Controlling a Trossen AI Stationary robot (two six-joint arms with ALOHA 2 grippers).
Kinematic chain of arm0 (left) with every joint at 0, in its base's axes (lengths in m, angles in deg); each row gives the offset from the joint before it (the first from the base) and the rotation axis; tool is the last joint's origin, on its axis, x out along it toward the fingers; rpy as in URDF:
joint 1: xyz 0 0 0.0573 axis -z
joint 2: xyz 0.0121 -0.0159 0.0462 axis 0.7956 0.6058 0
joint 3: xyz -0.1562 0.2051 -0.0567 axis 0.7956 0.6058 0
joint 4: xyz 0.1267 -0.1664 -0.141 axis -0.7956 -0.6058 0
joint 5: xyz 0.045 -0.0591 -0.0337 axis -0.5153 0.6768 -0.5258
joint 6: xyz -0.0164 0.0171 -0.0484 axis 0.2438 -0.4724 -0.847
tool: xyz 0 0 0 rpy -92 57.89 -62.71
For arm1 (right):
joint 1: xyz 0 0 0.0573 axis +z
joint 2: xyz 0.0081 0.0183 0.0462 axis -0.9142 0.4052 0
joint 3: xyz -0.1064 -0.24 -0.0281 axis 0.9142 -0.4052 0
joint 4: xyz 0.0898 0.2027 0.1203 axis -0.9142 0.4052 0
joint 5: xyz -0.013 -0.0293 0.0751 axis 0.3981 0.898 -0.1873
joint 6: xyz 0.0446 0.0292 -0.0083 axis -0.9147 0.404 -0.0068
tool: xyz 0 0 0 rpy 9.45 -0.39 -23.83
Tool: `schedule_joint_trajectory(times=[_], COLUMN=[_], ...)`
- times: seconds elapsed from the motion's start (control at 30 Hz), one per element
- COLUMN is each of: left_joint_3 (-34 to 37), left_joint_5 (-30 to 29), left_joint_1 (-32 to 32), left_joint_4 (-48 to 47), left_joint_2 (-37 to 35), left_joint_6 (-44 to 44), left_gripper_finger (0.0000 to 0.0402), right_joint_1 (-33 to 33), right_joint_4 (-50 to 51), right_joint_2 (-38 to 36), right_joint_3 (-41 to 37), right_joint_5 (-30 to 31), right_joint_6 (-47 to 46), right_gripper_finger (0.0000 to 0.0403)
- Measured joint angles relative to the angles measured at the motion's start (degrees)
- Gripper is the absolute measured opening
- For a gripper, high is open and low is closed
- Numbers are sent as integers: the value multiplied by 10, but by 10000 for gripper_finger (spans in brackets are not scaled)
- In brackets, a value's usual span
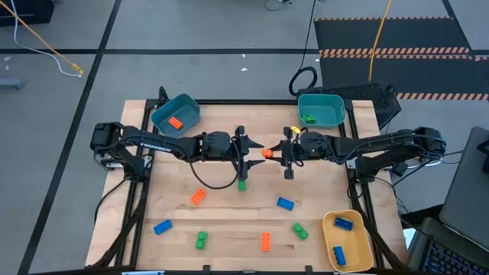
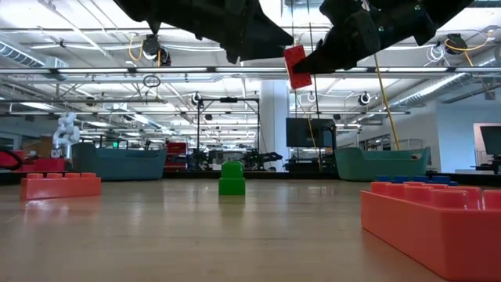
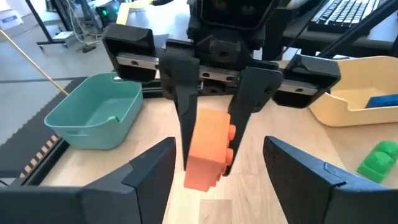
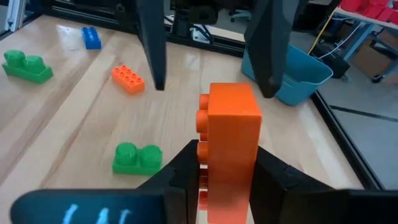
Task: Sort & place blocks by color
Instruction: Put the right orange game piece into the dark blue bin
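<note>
**Orange block held in mid-air between the two grippers**

An orange block [image 1: 267,153] hangs above the middle of the table [image 1: 229,221], clamped between the fingers of the right gripper [image 1: 276,153]; the right wrist view shows both dark fingers pressed against its sides, studs facing sideways. The left gripper [image 1: 252,147] faces it from the other side with its jaws spread wide, one finger on either side of the block but apart from it.

On the table below lie loose blocks: a green one [image 1: 242,185] just under the grippers, an orange one [image 1: 198,196], a blue one [image 1: 285,203], another blue one [image 1: 162,227], two green ones [image 1: 202,241] [image 1: 299,231] and an orange one [image 1: 265,241].

The left teal bin [image 1: 176,114] at the far edge holds an orange block, the right teal bin [image 1: 321,109] a green one, and the yellow bin [image 1: 348,241] at the near right corner holds two blue blocks.

White lettering runs along the left arm [image 1: 153,142] but is too small to read.
</note>
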State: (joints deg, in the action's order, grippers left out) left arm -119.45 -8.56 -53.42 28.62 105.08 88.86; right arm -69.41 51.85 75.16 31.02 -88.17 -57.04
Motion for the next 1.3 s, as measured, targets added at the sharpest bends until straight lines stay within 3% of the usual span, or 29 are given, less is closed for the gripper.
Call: schedule_joint_trajectory(times=[0.3,0.43,1.1,1.3], left_joint_3=[0,0,0,0], left_joint_5=[-1,-30,-33,-33], left_joint_1=[0,1,8,8], left_joint_4=[1,0,25,64], left_joint_2=[0,0,16,62], left_joint_6=[6,5,1,0], left_gripper_finger=[246,246,245,211], right_joint_1=[0,0,0,0], right_joint_4=[-14,-32,-35,-34], right_joint_2=[0,1,12,12], right_joint_3=[0,0,0,0], right_joint_5=[-7,-33,-31,-31], right_joint_6=[0,-1,-4,-5], right_gripper_finger=[85,85,85,85])
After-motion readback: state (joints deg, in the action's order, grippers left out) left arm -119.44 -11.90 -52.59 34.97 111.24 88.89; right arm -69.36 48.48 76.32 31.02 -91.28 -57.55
